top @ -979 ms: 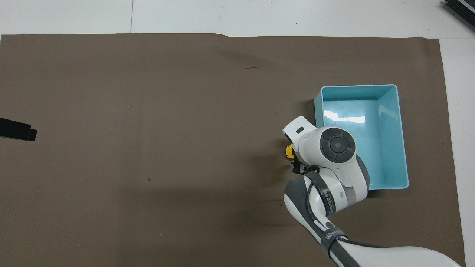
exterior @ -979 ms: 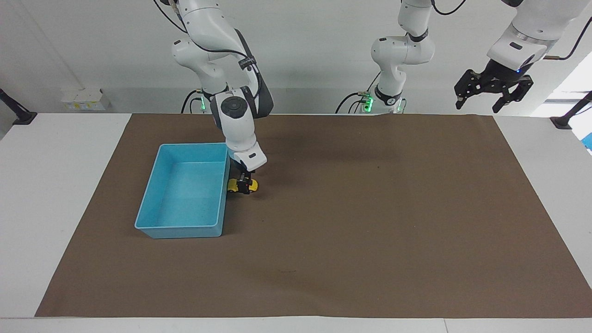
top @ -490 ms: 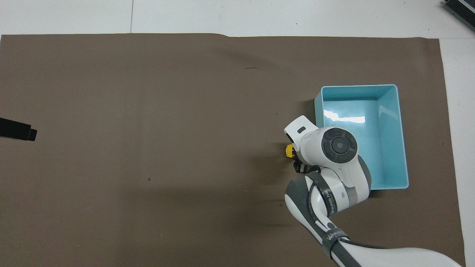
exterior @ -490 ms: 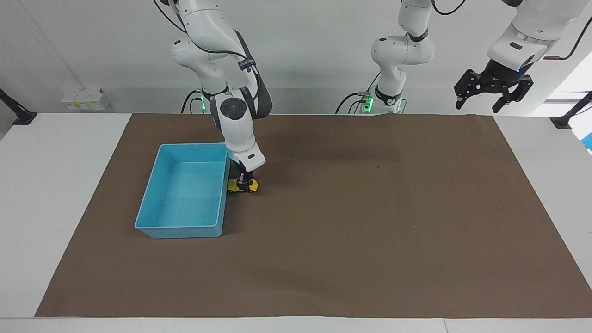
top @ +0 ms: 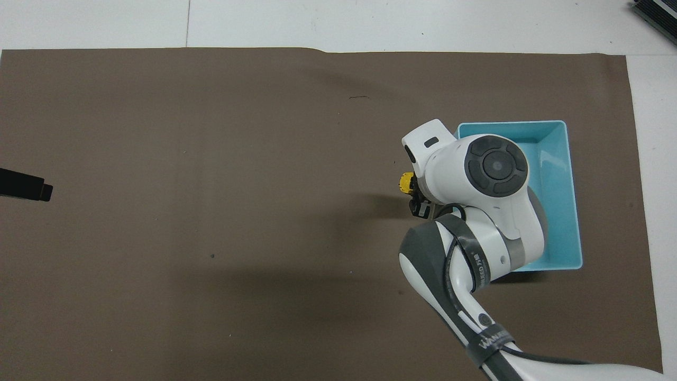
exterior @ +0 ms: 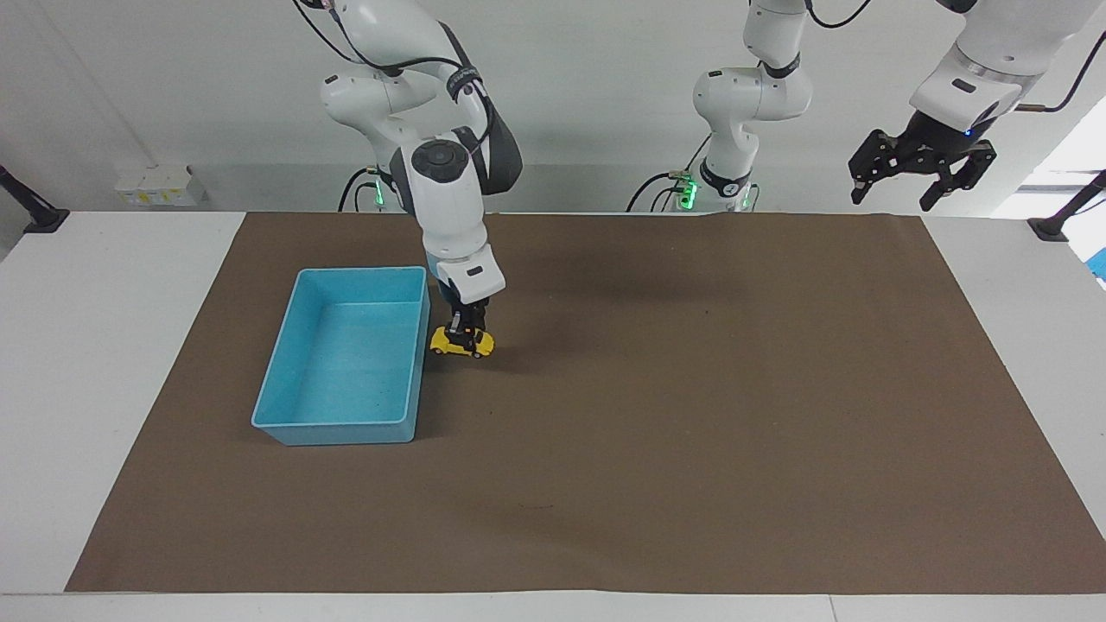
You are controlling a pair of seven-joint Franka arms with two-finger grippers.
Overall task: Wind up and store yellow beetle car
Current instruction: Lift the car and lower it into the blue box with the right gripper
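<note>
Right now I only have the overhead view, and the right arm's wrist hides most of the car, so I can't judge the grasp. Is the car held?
Observer: Yes, the right gripper is shut on the yellow beetle car from above.
Operator: Inside the bin?
Observer: No, it is outside the blue bin, beside its wall, lifted well above the mat.
Operator: And the left arm?
Observer: The left gripper waits open, raised at its own end of the table.

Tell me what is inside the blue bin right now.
Nothing shows inside the blue bin: the facing view shows only its bare floor. The overhead view has the right arm covering part of it. The yellow beetle car is beside the bin, gripped by the right end effector.
</note>
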